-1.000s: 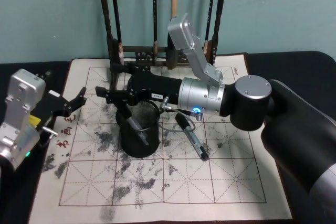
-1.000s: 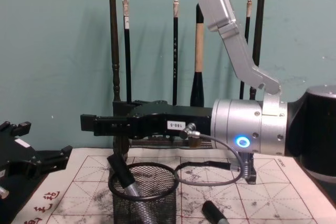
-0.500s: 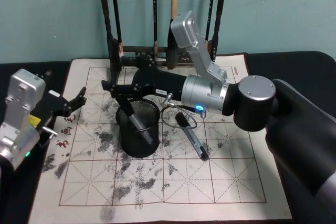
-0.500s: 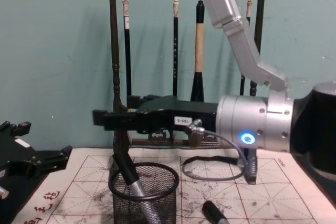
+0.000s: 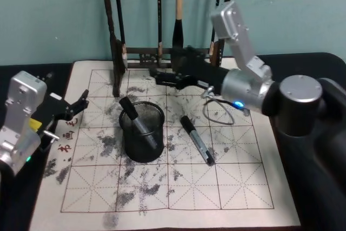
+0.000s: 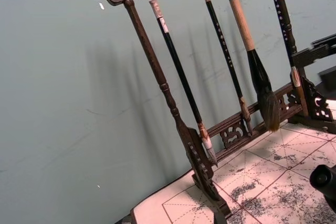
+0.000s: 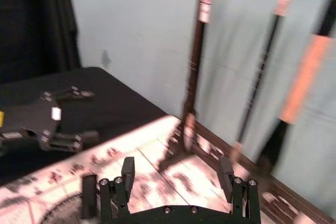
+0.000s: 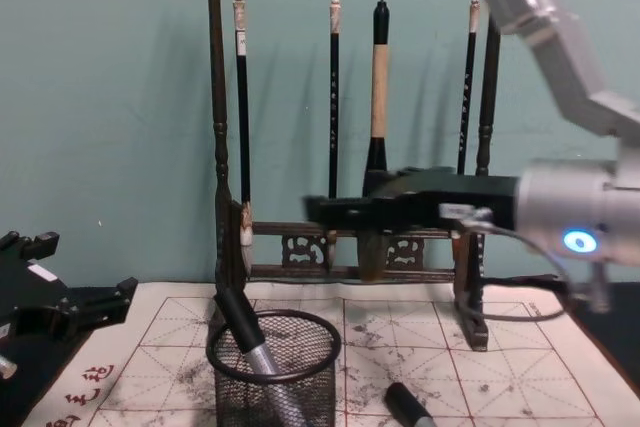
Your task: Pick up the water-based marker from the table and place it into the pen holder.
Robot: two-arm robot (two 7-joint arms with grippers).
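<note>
Counted: two markers, one holder, one rack, four brushes, two end effectors.

Nearest, flat on the mat covering the dark worktop: a spare marker, just right of the holder and not touching it.

Inside that black mesh cup, leaning with dark cap up past the left of the rim: the marker, grey barrel down in the mesh.

Off at the mat's left edge, low over the worktop: left end effector, fingers apart, holding nothing.

Farther back, above and to the right of the holder: right end effector. Fingers spread wide in the right wrist view, nothing between them. Well clear of the marker, which sits lower, nearer and to its left.

At the very back, against the teal wall: the rack, with four brushes hanging from the top bar.
</note>
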